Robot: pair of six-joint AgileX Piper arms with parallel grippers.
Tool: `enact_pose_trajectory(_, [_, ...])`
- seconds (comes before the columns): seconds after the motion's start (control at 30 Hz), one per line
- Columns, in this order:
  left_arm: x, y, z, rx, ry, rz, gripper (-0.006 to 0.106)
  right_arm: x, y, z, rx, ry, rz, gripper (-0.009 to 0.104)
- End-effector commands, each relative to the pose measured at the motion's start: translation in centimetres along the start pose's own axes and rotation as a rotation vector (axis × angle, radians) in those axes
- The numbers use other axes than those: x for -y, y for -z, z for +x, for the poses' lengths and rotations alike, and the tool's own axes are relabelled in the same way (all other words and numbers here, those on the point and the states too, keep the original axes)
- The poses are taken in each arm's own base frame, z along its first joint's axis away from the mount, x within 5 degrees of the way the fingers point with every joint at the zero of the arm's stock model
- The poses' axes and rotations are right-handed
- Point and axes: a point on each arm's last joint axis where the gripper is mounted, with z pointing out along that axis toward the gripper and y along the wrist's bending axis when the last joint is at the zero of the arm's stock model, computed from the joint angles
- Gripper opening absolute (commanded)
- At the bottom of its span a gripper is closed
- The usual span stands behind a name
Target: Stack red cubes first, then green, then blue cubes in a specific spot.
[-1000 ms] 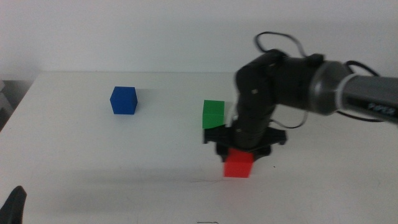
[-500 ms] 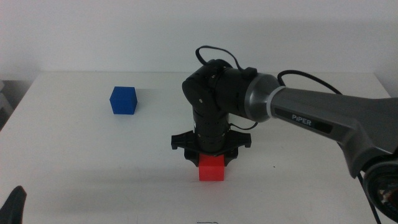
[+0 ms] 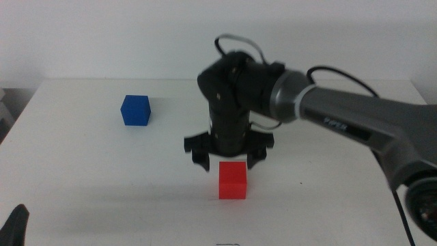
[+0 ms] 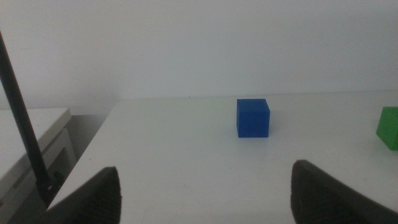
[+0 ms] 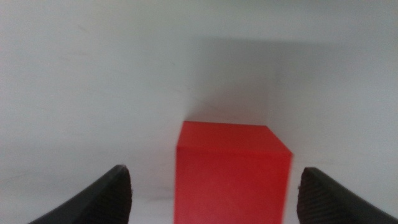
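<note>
The red cube (image 3: 232, 180) rests on the white table, near the front middle. My right gripper (image 3: 227, 158) hovers just above it, open, with a jaw on each side and touching nothing. In the right wrist view the red cube (image 5: 233, 171) lies between the spread jaws of the right gripper (image 5: 217, 208). The blue cube (image 3: 135, 109) sits at the back left, and also shows in the left wrist view (image 4: 253, 117). The green cube (image 4: 388, 127) shows only in the left wrist view; the arm hides it in the middle view. My left gripper (image 3: 15, 229) waits at the front left corner, open (image 4: 205, 199).
The right arm (image 3: 341, 116) reaches across from the right, over the table's middle. The table's left edge (image 4: 93, 143) drops off beside a low white cabinet (image 4: 31, 137).
My right gripper carried the red cube to the left, set it on the table, opened and rose a little above it. The left arm has not moved.
</note>
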Motion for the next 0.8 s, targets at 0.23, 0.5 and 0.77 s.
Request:
enact_pose_trajectory(0.23, [0.0,0.2,-0.9,0.097,0.006,-0.001,0.094,2.4,11.7,-3.4,0.331,0.022,-0.031,0.093])
enact_pose_trajectory(0.5, [0.0,0.2,-0.9,0.097,0.006,-0.001,0.094,3.7,8.8,-7.6,0.471,0.005,-0.072,0.092])
enact_pose_trajectory(0.77, [0.0,0.2,-0.9,0.097,0.006,-0.001,0.094,4.5,5.1,-10.2,0.507,0.001,-0.085,0.091])
